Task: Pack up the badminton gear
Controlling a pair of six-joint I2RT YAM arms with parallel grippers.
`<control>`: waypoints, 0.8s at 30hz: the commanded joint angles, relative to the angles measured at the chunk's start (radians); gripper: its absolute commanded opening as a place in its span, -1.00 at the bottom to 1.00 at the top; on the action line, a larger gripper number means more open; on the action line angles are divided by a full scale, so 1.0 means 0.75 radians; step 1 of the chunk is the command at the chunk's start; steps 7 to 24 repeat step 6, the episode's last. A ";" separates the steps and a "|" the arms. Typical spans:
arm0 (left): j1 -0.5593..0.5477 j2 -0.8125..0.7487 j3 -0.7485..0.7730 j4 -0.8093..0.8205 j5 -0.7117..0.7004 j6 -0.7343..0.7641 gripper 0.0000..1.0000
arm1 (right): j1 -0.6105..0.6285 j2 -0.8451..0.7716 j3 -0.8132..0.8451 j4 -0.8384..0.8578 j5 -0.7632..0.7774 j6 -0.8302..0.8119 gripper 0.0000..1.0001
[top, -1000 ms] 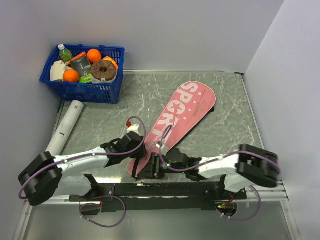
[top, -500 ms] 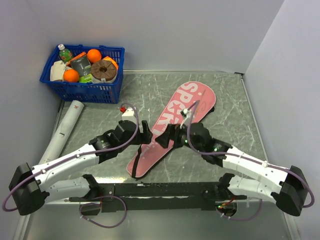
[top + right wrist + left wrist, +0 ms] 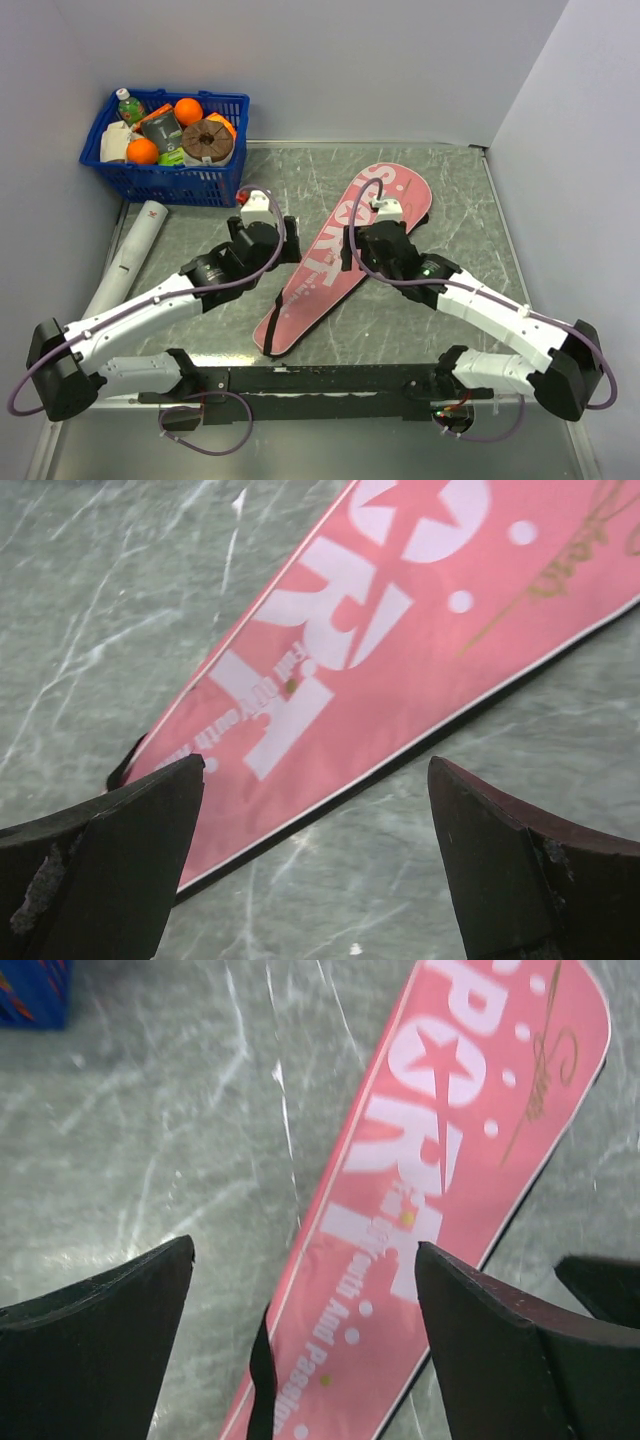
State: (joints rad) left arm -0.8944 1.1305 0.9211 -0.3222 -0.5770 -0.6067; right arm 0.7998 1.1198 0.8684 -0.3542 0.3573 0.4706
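The long pink racket bag [image 3: 305, 295], lettered "SPORT" in white, lies flat and slanted across the table, its wide end far right and its narrow end near. My left gripper [image 3: 288, 250] hovers open over the bag's left edge, with nothing between its fingers. In the left wrist view the bag [image 3: 450, 1140] runs under the open left gripper [image 3: 305, 1245]. My right gripper [image 3: 349, 252] is open above the bag's right edge. The right wrist view shows the bag [image 3: 400, 630] below the empty right gripper [image 3: 316, 760]. A white tube [image 3: 130, 255] lies at the far left.
A blue plastic basket [image 3: 165, 175] of groceries stands at the back left, and its corner [image 3: 30, 990] shows in the left wrist view. A black strap [image 3: 262, 1380] hangs off the bag's narrow end. Grey walls close the table on three sides.
Both grippers have opened and moved from the bag's narrow near end up toward its middle. The bag now lies free on the table.
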 commanded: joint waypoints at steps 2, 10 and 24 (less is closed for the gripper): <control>-0.006 0.010 0.105 0.061 -0.225 0.109 0.93 | -0.007 -0.155 0.010 0.006 0.115 -0.120 1.00; -0.008 0.031 0.126 0.128 -0.255 0.183 0.93 | -0.011 -0.245 -0.019 0.002 0.155 -0.108 1.00; -0.008 0.031 0.126 0.128 -0.255 0.183 0.93 | -0.011 -0.245 -0.019 0.002 0.155 -0.108 1.00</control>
